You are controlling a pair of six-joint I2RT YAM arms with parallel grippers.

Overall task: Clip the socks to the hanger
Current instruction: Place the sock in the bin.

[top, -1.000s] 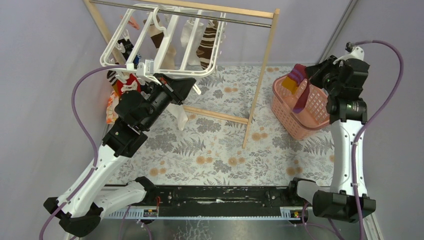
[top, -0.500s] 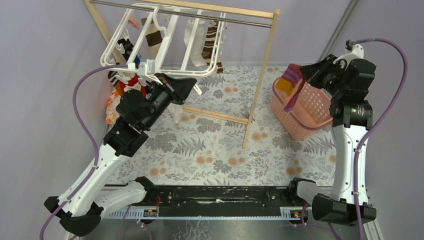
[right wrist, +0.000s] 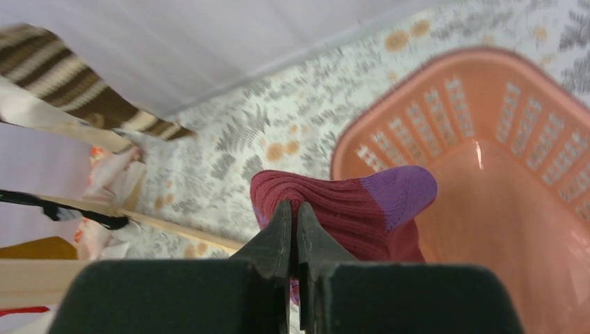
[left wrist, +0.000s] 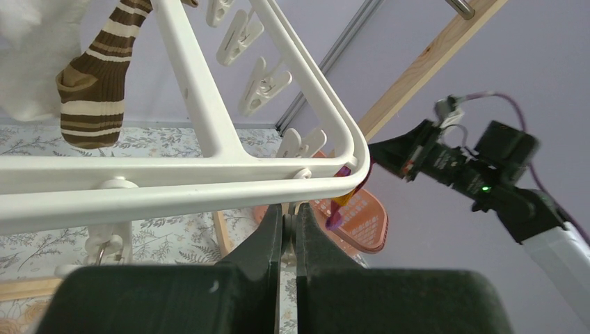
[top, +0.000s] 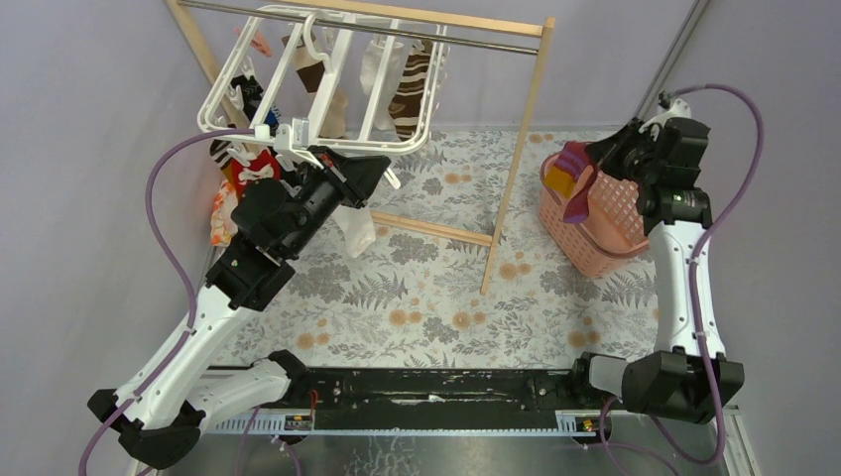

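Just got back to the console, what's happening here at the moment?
The right gripper has its fingers pinched on a maroon and purple sock, held above the pink basket. The left gripper sits with fingers closed just under the near rail of the white hanger; whether it pinches anything is hidden. A brown striped sock and others already hang from the hanger; this sock is not yet clipped.

The sock (right wrist: 334, 202) I pinch is maroon, purple-toed; the basket (right wrist: 518, 132) salmon pink, the hanger (left wrist: 209, 167) white, its hung sock (left wrist: 87, 104) brown-and-cream striped, the tablecloth (top: 417, 297) grey ferns, orange blossoms
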